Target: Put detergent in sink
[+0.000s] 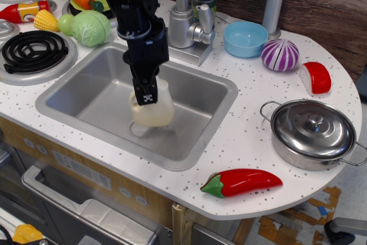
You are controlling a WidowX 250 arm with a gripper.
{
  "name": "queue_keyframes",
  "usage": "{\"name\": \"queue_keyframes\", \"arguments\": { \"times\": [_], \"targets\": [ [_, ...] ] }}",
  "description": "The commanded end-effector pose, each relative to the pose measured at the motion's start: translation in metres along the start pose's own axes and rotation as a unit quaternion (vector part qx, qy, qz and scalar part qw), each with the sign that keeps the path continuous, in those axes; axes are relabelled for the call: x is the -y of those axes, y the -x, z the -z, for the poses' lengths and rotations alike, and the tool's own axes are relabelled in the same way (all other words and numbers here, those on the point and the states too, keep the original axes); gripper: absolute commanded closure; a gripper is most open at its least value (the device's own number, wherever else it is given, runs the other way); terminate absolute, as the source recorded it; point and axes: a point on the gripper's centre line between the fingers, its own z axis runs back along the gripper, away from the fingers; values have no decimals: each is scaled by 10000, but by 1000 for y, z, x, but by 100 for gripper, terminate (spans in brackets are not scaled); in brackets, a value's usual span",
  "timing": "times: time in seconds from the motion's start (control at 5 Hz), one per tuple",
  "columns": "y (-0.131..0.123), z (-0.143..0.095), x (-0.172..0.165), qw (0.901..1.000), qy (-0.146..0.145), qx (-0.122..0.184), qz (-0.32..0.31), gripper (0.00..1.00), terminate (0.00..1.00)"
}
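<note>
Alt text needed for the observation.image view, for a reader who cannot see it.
A black robot gripper holds a cream detergent jug low inside a silver sink, over the drain. Toy vegetables, a blue bowl and a lidded steel pot sit on the surrounding speckled counter.

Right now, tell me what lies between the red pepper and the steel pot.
Nothing. In the one camera view, only bare speckled counter separates the red pepper from the lidded steel pot; they sit apart, not touching.

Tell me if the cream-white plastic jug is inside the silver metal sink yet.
Inside: the cream-white plastic jug sits upright over the silver metal sink's floor, with the gripper on its top.
</note>
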Motion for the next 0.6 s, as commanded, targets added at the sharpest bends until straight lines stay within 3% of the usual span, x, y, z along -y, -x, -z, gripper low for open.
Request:
{"name": "queue_keyframes", "arguments": {
  "times": [0.0, 0.2, 0.4],
  "targets": [
    [2, 4, -5, 9994, -13, 335, -25, 0, 0],
    [2, 4, -5, 9994, -13, 335, -25, 0, 0],
    [2, 4, -5, 9994, -13, 335, -25, 0, 100]
  ]
}}
